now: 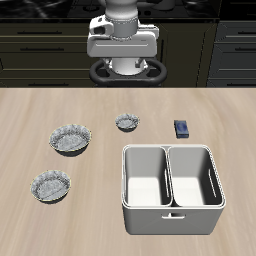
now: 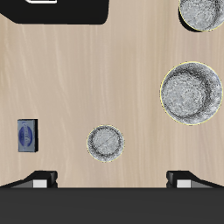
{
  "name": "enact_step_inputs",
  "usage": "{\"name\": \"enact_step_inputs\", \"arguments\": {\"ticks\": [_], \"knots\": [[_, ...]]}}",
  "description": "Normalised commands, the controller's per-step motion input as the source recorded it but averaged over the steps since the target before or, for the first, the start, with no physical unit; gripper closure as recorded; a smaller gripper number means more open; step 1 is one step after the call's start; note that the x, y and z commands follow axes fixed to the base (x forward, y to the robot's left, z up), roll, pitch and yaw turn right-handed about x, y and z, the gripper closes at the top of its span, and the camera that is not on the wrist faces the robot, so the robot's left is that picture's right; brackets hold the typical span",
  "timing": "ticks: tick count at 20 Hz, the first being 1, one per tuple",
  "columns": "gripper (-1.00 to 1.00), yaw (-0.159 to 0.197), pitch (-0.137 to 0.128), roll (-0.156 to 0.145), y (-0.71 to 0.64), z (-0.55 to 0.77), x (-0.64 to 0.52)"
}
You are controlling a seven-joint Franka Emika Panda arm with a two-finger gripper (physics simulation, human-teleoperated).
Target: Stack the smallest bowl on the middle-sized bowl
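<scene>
The smallest bowl point(image 1: 126, 122), tiny, silvery-grey and fluted, sits on the table toward the back; it also shows in the wrist view point(image 2: 105, 143). The middle-sized bowl point(image 1: 50, 186), pale and shallow, sits near the table's front edge; in the wrist view it is cut off by the frame edge point(image 2: 203, 10). My gripper point(image 1: 125, 68) hangs high above the table's back edge, open and empty, well apart from every bowl. Its fingertips point(image 2: 39, 182) show at the frame's edge, spread wide, and the gripper's midpoint point(image 2: 112, 182) is close beside the smallest bowl in that picture.
A darker, deeper, slightly larger fluted bowl point(image 1: 71, 139) sits between the two task bowls; it also shows in the wrist view point(image 2: 191, 92). A grey two-compartment caddy point(image 1: 170, 152) stands toward the front. A small blue box point(image 1: 182, 128) lies behind it, also seen by the wrist point(image 2: 28, 134).
</scene>
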Motion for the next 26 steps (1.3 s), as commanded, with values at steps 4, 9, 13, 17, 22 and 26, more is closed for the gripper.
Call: {"name": "enact_step_inputs", "arguments": {"ticks": [4, 9, 13, 17, 22, 26], "knots": [[-1.00, -0.020, 0.015, -0.014, -0.11, -0.37, 0.05], [-1.00, -0.013, 0.031, -0.008, -0.10, -0.34, 0.03], [-1.00, 0.011, 0.015, 0.000, -0.04, -0.45, -0.03], [-1.00, 0.003, -0.015, -0.006, 0.06, -0.26, -0.06], [-1.00, -0.015, 0.042, -0.010, -0.01, -0.34, 0.03], [-1.00, 0.009, 0.002, -0.015, -0.07, -0.20, -0.04]]}}
